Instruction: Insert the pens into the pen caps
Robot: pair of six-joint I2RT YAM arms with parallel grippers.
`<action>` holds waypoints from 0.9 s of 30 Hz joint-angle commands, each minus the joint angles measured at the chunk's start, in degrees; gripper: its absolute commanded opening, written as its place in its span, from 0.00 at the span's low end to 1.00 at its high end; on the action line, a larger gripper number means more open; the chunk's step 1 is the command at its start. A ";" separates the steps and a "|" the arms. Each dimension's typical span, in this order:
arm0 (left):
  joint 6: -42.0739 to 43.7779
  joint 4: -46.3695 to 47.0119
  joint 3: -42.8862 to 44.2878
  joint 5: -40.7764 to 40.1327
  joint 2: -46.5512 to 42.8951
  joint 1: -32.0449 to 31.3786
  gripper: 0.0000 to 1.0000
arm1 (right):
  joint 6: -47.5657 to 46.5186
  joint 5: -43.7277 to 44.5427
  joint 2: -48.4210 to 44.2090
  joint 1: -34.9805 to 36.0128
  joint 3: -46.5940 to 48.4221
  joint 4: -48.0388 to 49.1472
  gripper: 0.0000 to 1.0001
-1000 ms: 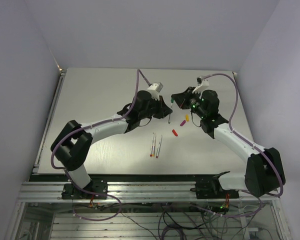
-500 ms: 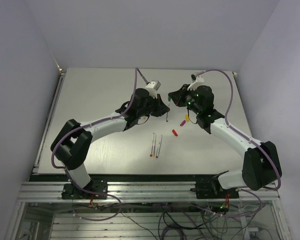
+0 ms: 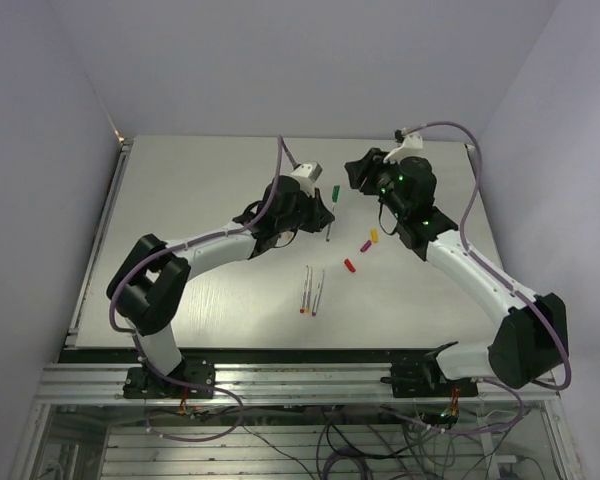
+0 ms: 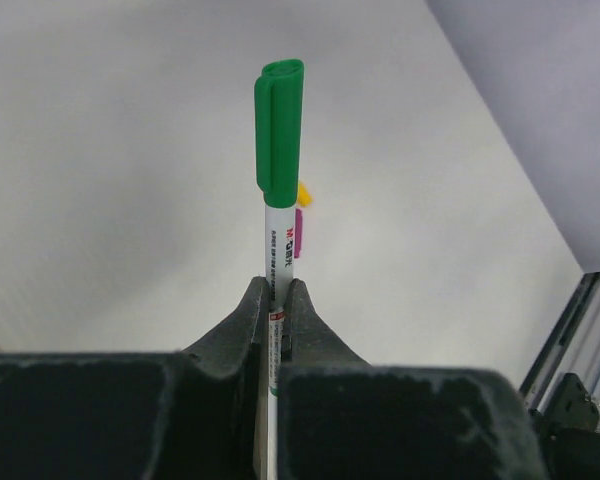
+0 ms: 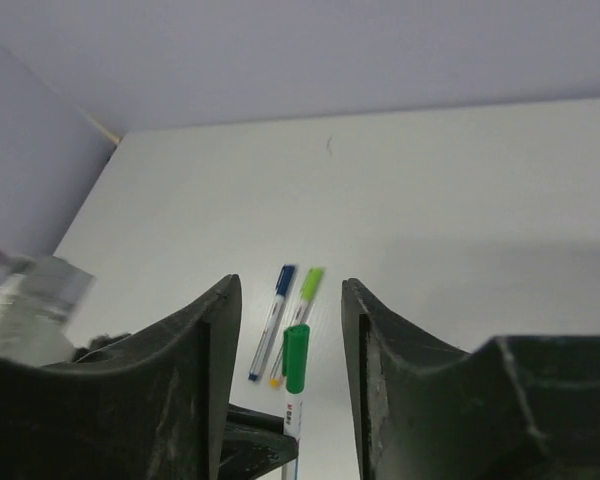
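The pen (image 4: 279, 240) has its middle between the fingers (image 4: 248, 325) of the left gripper (image 4: 277, 292). Behind it, a yellow cap (image 4: 304, 194) and maybe a purple cap (image 4: 298, 232) peek out, mostly covered.

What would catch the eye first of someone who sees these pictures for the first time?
The green cap stands out, seated on the pen that the left gripper clamps over the table. The right gripper faces it with jaws apart and empty. Nearer the arm bases lie a yellow cap, a purple cap, a red cap and three pens.
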 commanded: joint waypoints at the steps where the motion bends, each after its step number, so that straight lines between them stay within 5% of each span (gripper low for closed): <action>1: 2.16 -3.58 3.72 -3.62 2.85 0.04 0.07 | -2.97 7.44 -5.39 -0.16 -0.56 2.33 0.45; 14: 2.66 -26.21 24.26 -22.23 18.77 1.78 0.07 | 1.77 13.15 -12.59 -0.34 -10.55 -4.86 0.47; 27: 1.29 -34.32 31.29 -25.68 27.50 5.04 0.08 | 4.40 12.47 -13.90 -0.34 -12.83 -7.90 0.44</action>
